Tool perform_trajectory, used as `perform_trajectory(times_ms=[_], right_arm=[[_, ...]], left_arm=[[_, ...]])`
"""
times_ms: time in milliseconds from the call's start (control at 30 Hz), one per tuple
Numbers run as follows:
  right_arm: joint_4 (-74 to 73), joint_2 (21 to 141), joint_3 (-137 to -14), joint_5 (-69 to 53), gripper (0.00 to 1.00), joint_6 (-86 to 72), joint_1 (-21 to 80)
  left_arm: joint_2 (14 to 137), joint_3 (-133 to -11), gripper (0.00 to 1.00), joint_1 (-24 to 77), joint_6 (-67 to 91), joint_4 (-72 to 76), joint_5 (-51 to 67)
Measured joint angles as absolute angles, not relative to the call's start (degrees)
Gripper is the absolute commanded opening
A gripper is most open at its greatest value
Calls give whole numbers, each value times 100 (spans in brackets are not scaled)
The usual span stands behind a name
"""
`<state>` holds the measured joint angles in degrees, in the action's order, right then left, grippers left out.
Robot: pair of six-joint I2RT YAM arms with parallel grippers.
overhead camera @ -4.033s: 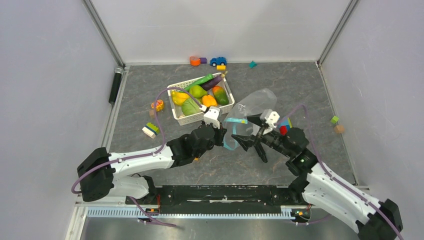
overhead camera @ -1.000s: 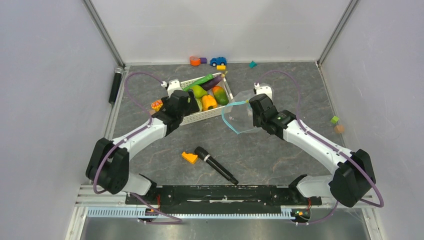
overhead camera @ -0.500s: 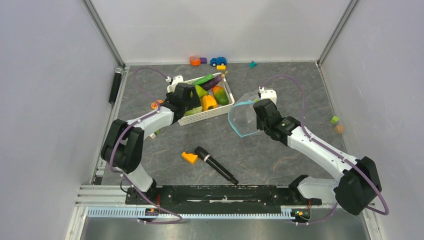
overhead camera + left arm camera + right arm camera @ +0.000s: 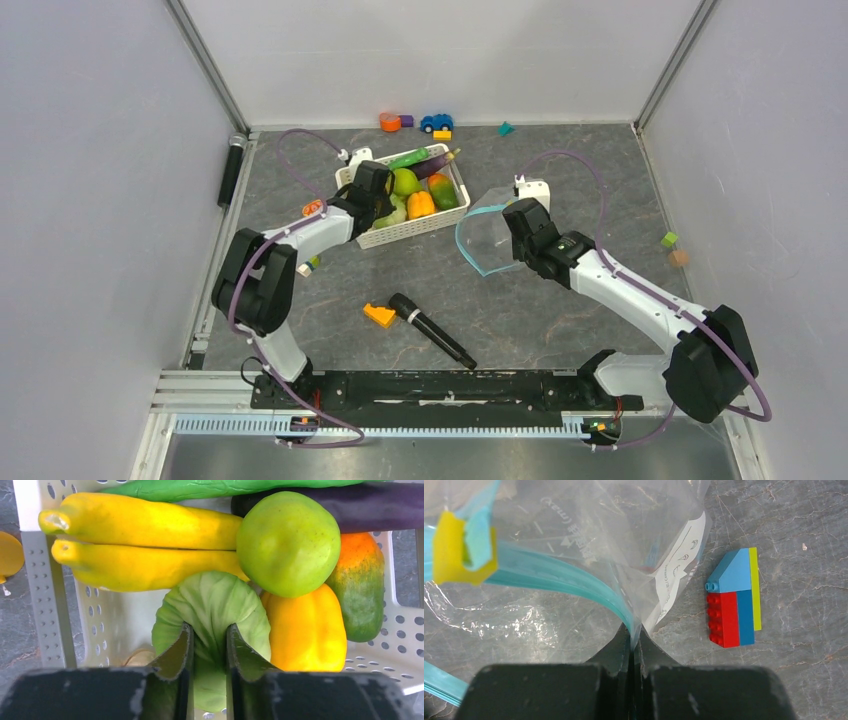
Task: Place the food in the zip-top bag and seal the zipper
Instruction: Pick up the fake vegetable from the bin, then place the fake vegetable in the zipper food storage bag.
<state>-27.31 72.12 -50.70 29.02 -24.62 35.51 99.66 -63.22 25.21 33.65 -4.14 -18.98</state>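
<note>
Since the left gripper (image 4: 208, 632) is pinching only a narrow ridge of the cabbage (image 4: 215, 595), a slip is threatening; the right gripper (image 4: 634, 635) is clamping the zip-top bag (image 4: 549, 615) by its rim.

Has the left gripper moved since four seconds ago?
Yes: the left gripper went back and left, from outside the white basket's near rim to inside it, onto the green cabbage.

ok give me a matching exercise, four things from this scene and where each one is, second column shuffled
1. cabbage
2. zip-top bag
3. microphone
4. red and blue block

a. on the table, between the two arms
b. pinched in the right hand
c. in the basket, gripped by the left hand
d. on the table, right beside the bag

Pairs: 1-c, 2-b, 3-a, 4-d
</note>
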Motion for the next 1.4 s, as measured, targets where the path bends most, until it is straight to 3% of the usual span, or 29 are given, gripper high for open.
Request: perform_trajectory(times_ms=[667, 967, 1167, 1400], right_arm=[[-2641, 7212, -4952, 2803, 0, -2467, 3546], [-2617, 7229, -4945, 2674, 0, -2475, 3544], [-2574, 7290, -4945, 2410, 0, -2484, 3518], [-2499, 7336, -4945, 1986, 0, -2484, 3518]], left_arm=[[7695, -5177, 2, 2550, 3295, -244, -1667], [6434, -4410, 2, 2722, 3295, 484, -718], [6121, -4195, 2, 2902, 3295, 1125, 794], [6182, -4195, 2, 3922, 2919, 1625, 1767]])
